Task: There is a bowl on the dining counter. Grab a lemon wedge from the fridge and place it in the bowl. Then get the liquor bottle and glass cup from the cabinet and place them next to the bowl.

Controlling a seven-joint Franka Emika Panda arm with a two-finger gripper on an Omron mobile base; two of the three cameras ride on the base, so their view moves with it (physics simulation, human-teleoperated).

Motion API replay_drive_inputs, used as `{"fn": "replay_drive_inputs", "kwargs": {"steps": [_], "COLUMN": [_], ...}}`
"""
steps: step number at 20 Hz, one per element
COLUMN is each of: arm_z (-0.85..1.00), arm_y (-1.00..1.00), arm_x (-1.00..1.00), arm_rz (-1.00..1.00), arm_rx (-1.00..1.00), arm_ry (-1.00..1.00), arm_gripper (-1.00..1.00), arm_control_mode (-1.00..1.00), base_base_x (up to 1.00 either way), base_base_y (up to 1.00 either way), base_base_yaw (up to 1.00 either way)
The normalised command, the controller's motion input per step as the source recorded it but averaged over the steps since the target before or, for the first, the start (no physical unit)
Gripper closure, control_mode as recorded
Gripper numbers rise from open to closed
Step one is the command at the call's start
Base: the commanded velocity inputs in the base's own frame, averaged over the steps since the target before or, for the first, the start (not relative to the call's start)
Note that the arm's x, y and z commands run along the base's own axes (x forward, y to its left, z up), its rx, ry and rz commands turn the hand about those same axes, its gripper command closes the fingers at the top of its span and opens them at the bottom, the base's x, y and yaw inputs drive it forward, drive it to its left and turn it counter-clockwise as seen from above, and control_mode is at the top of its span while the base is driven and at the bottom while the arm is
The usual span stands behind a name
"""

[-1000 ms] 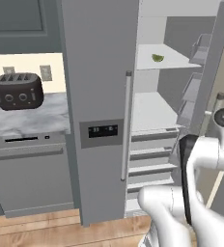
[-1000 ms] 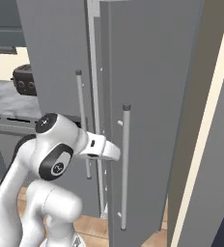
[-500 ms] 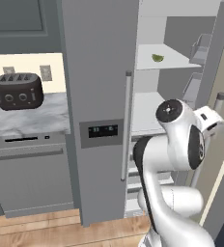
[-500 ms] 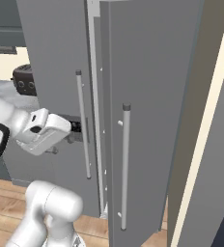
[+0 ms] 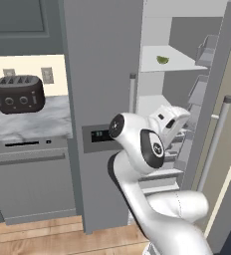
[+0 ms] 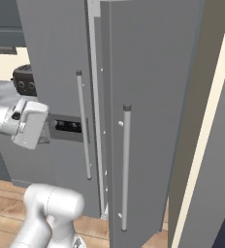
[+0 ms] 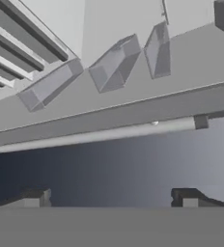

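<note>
Kitchen wall ahead of me is mostly fridge [image 5: 100, 74], its right door [image 5: 214, 124] swung wide so the pale shelves stand exposed. On the upper shelf [image 5: 160, 64] sits the lemon wedge [image 5: 162, 60], small and yellow-green, near the shelf's front edge with bare shelf on both sides. My jaws [image 7: 114, 198] are spread wide and hold nothing; they sit well below that shelf, facing the inside of the open door, where its bins [image 7: 114, 65] and long pale handle [image 7: 99, 135] cross my hand view (tilted, so the handle runs sideways). To the left, a dark toaster [image 5: 19, 93] rests on the marble counter [image 5: 33, 124].
</note>
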Motion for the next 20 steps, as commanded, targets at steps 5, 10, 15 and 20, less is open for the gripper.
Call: {"fn": "replay_drive_inputs", "kwargs": {"steps": [5, 10, 15, 20], "arm_z": [-0.1, -0.05, 0.0, -0.01], "arm_y": [0.05, 0.0, -0.13, -0.27], "arm_x": [0.45, 0.63, 0.75, 0.75], "arm_rz": [-0.06, 0.0, 0.05, 0.11], "arm_rx": [-0.07, 0.0, 0.0, 0.0], "arm_ry": [0.03, 0.06, 0.03, 0.0], "arm_gripper": [-1.0, -1.0, -1.0, -1.0], "arm_control_mode": [-1.0, -1.0, -1.0, -1.0], "base_base_x": [0.0, 0.0, 0.0, 0.0], "base_base_y": [0.0, 0.0, 0.0, 0.0], "base_base_yaw": [0.0, 0.0, 0.0, 0.0]}}
